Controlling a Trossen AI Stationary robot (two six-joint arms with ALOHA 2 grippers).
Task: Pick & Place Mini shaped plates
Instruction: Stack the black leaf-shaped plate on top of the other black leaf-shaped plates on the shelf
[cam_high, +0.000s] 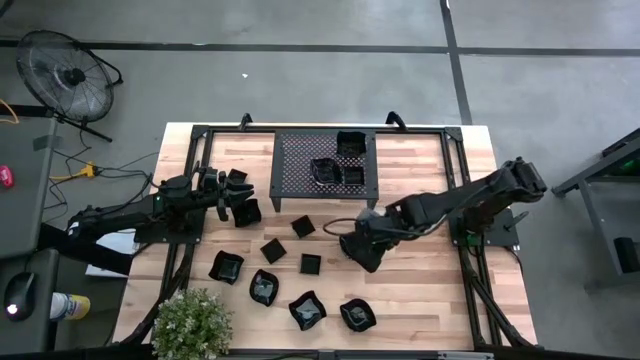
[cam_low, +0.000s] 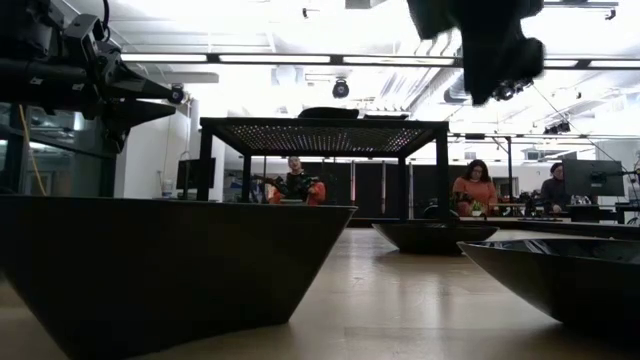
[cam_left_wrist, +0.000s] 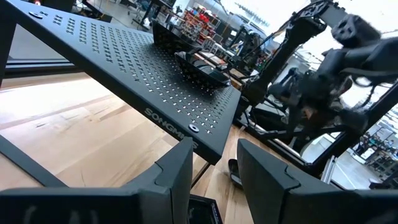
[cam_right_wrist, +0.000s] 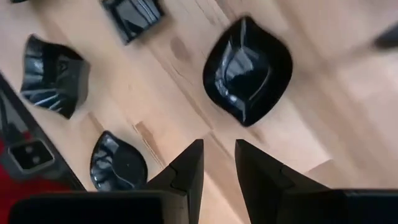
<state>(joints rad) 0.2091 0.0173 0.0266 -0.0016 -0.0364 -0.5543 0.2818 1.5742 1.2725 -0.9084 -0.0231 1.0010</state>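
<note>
**Q:** Where are your two hands?

**A:** Seen from above, my left gripper (cam_high: 228, 188) sits left of centre, just off the lower left corner of the large black perforated metal rack (cam_high: 300, 165). My right gripper (cam_high: 362, 250) hangs over the middle of the pale wooden table (cam_high: 420, 290), below the rack's lower right corner.

**Q:** Holding anything?

**A:** No. My left wrist camera shows my left gripper (cam_left_wrist: 214, 174) with its two dark fingers narrowly parted and nothing between them. My right gripper (cam_right_wrist: 219, 165) is the same: a slim gap with only bare wood showing through it.

**Q:** And the small glossy black mini shaped plates?

**A:** Three are up on the rack, one at its upper right (cam_high: 350, 145) and two side by side along its lower edge (cam_high: 325, 172). The rest lie on the table. A square plate (cam_high: 247, 213) is just beside my left gripper, though I cannot tell if they touch. Three more small squares (cam_high: 303, 227) are scattered in the centre. Four wavy-rimmed plates (cam_high: 307, 310) curve along the lower part of the frame, from lower left towards lower centre.

**Q:** What does your right wrist see?

**A:** It sees a leaf-shaped plate (cam_right_wrist: 249, 68) lying flat on the wood beyond my fingers, a fluted plate (cam_right_wrist: 53, 74) well apart from it, and a rounded plate (cam_right_wrist: 118, 163) nearer my fingers.

**Q:** Anything else around?

**A:** A green potted plant (cam_high: 190, 322) sits at the table's lower left corner, and a black floor fan (cam_high: 65, 75) stands in the upper left of the frame. The low camera shows people (cam_low: 475, 188) seated far behind the table.
</note>
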